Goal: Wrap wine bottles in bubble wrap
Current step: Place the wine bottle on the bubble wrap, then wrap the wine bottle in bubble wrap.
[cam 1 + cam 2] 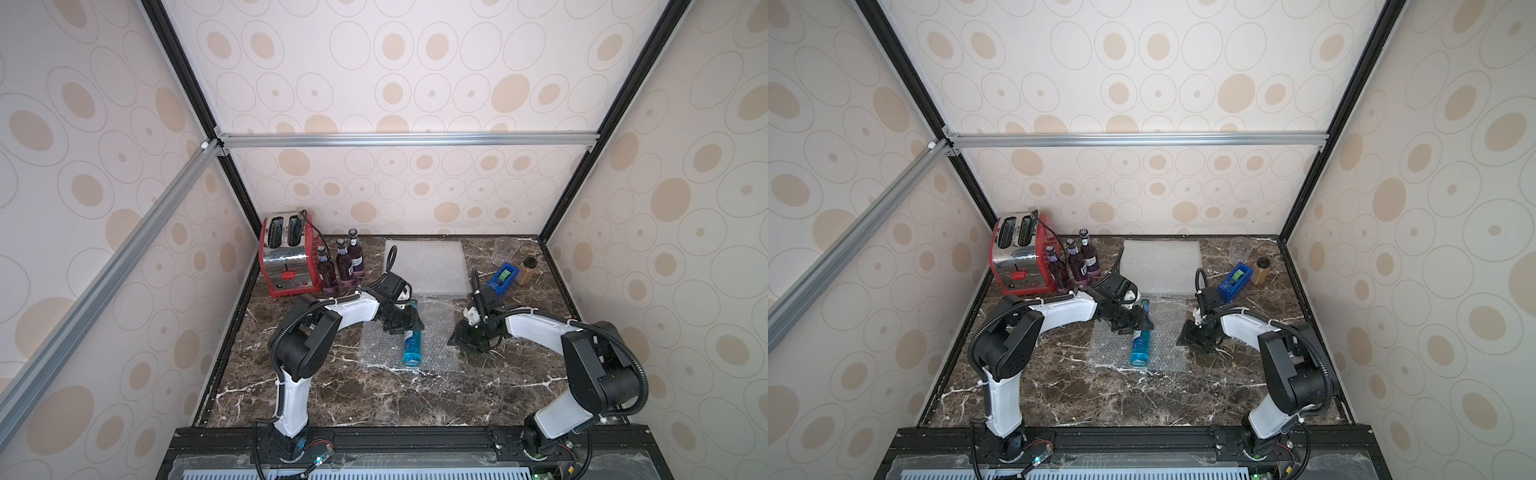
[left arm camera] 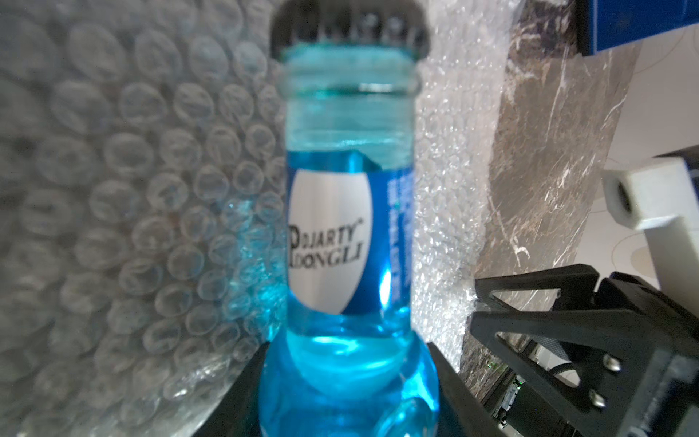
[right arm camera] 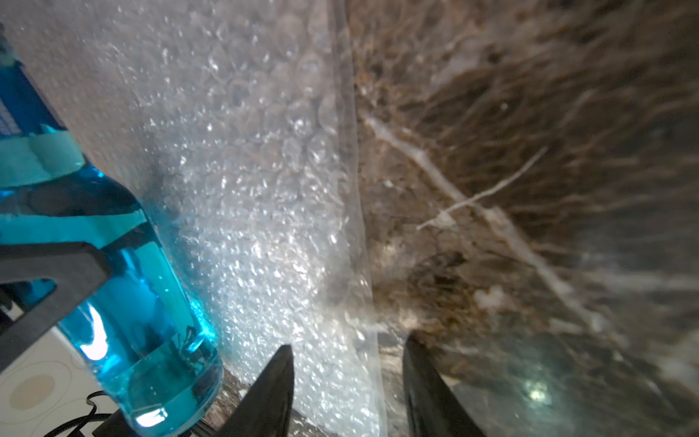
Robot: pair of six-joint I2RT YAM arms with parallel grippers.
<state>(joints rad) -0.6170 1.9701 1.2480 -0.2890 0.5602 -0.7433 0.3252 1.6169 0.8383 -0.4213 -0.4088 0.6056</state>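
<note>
The blue wine bottle [image 1: 412, 347] [image 1: 1139, 347] lies on a flat sheet of bubble wrap [image 1: 436, 338] [image 1: 1167, 343] mid-table, cap toward the back. My left gripper [image 1: 405, 323] [image 2: 348, 397] is shut on its body, one black finger [image 2: 234, 397] on each side. My right gripper [image 1: 459, 334] [image 3: 348, 346] stands open at the sheet's right edge, which runs between its fingertips [image 3: 285, 355]. Three purple wine bottles [image 1: 344, 264] [image 1: 1076, 264] stand upright at the back left.
A stack of bubble wrap [image 1: 428, 266] lies at the back centre. A red toaster [image 1: 286, 257] stands in the back left corner beside the purple bottles. A clear cup [image 1: 505, 251], an amber jar [image 1: 525, 270] and a blue tape dispenser [image 1: 503, 278] sit at the back right.
</note>
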